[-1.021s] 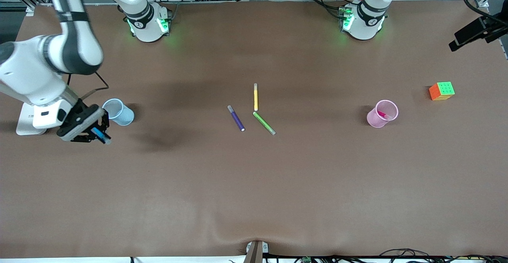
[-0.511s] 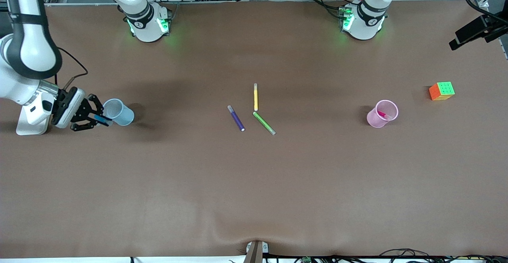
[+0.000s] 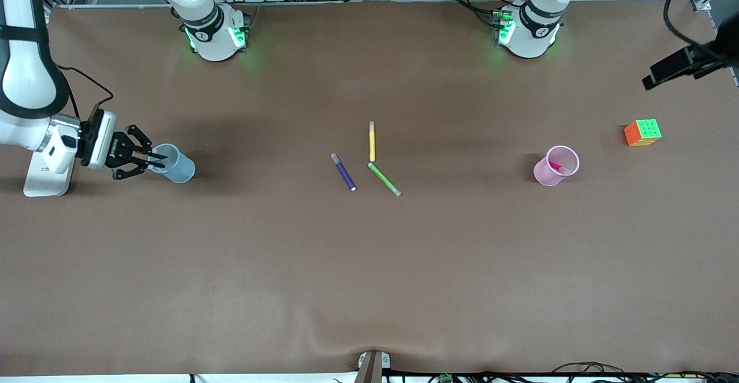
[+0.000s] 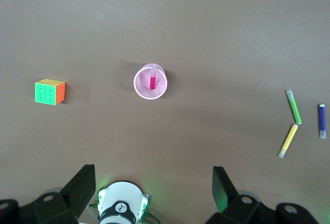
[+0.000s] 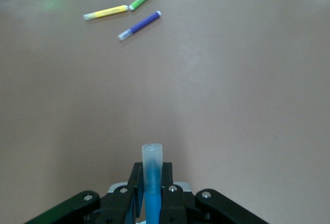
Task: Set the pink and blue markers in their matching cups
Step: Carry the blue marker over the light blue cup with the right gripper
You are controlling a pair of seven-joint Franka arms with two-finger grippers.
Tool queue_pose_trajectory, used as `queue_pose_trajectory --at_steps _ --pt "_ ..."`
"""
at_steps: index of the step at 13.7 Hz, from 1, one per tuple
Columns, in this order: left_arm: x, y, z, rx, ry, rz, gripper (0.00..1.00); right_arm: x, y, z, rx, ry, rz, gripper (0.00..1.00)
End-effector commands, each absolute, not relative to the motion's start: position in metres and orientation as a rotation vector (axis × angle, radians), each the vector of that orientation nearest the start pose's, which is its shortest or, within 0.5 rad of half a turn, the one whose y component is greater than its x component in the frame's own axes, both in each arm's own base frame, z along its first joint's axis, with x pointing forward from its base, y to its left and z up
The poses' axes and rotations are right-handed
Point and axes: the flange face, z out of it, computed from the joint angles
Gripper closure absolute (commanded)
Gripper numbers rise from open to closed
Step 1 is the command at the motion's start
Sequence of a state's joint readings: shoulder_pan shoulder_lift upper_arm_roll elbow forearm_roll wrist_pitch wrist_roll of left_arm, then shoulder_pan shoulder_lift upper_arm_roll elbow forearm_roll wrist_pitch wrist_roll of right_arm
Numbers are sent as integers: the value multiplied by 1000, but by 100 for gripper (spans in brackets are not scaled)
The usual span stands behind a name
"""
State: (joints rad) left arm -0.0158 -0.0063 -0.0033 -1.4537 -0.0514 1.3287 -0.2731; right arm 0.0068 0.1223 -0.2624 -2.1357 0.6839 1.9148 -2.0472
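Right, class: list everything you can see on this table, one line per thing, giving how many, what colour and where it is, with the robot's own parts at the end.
Blue cup: one, pale blue, at the right arm's end of the table.
Pink cup: one, pale pink, toward the left arm's end.
Pink marker: one, magenta, standing in the pink cup.
Blue marker: one, bright blue with a pale cap, held in the right tool, tip at the blue cup's mouth.
Yellow marker: one, mid-table.
Green marker: one, beside the yellow one, nearer the front camera.
Purple marker: one, beside the green one.
Puzzle cube: one, multicoloured, near the left arm's end.
Right tool: shut on the blue marker.
Left tool: open, waiting high over the table.
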Motion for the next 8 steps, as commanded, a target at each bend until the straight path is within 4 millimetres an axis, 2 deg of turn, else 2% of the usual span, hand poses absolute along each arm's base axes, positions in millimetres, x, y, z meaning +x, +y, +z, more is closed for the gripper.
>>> queue_pose_trajectory --at_steps 1,4,8 --pt "525 -22 658 -3168 -348 197 0 514 -104 315 -1859 -1685 -558 100" --pt "525 -22 661 -3183 -257 171 0 506 -120 293 -1833 -1638 -535 100" --pt "526 -19 661 -3191 -124 161 0 502 -124 286 -1817 -1604 -520 100"
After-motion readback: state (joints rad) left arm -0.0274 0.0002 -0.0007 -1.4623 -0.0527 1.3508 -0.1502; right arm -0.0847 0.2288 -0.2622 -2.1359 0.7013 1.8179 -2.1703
